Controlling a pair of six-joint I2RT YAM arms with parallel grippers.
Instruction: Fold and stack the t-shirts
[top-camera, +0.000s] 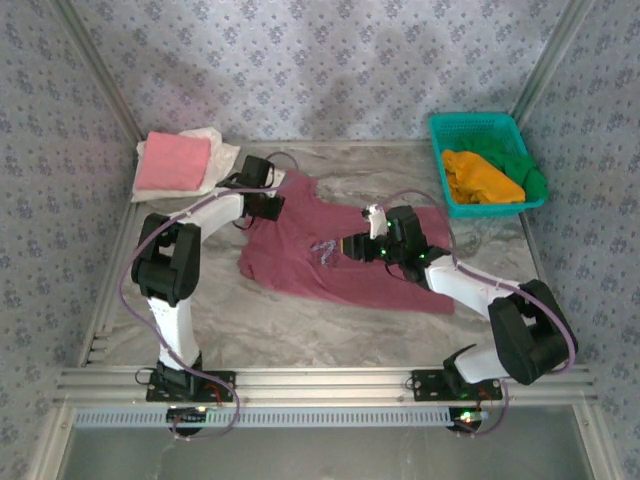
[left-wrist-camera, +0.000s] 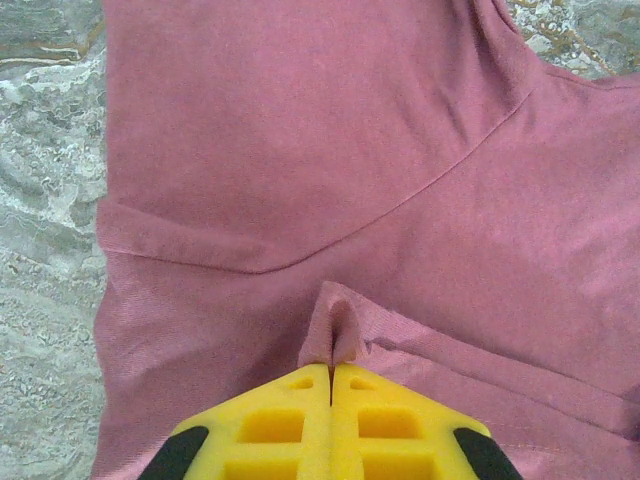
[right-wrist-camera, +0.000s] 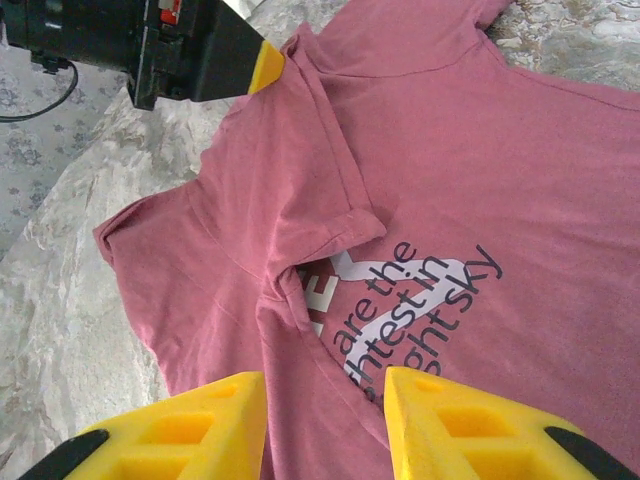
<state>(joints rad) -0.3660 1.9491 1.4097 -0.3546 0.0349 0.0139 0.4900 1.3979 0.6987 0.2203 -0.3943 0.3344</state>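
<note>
1. The surface (top-camera: 300, 320) carries the maroon t-shirt (top-camera: 300, 250), spread out print-up for folding; we take this shirt as our reference.
2. The teal basket (top-camera: 475, 122), beyond the maroon t-shirt's right side, holds the orange t-shirt (top-camera: 480, 178) and green t-shirt (top-camera: 532, 180), which we judge to be awaiting their turn.
3. The pink t-shirt (top-camera: 172, 163) lies folded on the cream t-shirt (top-camera: 222, 150), beyond the maroon t-shirt's left side: the stack site.
4. The left tool (left-wrist-camera: 331, 372) is pressed together, pinching a ridge of the maroon t-shirt at its collar, to carry that edge over.
5. The right tool (right-wrist-camera: 325, 385) stands spread above the maroon t-shirt's print, gripping nothing; we judge it is seeking a second hold.
</note>
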